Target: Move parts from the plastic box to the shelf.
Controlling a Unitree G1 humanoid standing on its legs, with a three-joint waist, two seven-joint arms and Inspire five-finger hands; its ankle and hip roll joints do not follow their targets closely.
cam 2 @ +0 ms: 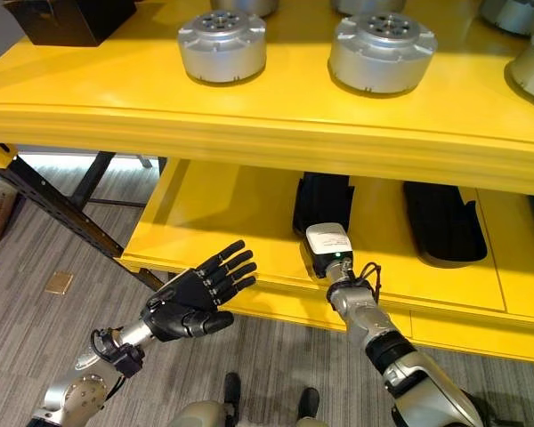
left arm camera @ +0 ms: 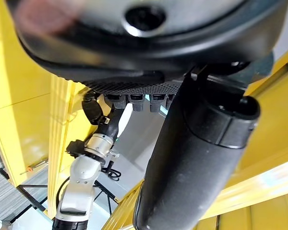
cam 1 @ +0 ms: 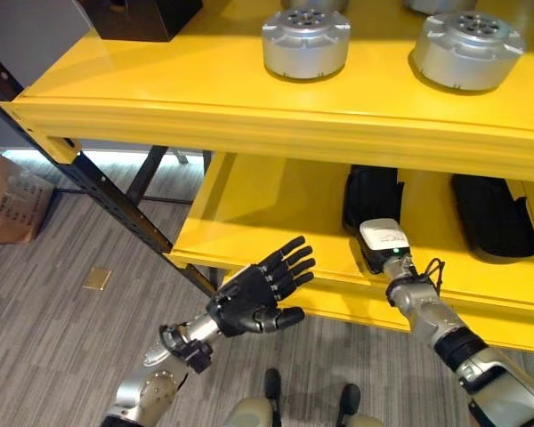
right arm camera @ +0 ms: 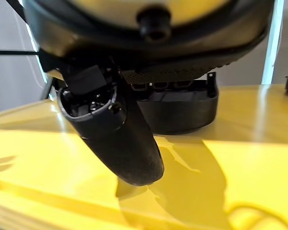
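Two yellow shelf (cam 1: 276,209) tiers; left robot hand (cam 1: 260,295) spread empty, right robot hand (cam 1: 380,242) unreadable.

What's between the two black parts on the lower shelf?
Nothing: in the right eye view, bare yellow lower shelf separates the left black part from the right black part. The right hand sits at the left part's near end.

Round silver parts (cam 1: 306,41) and a black box (cam 1: 141,16) sit on the yellow shelf's (cam 1: 276,116) upper level, while two dark moulded parts (cam 1: 495,215) lie well apart on the lower level (cam 1: 267,209).
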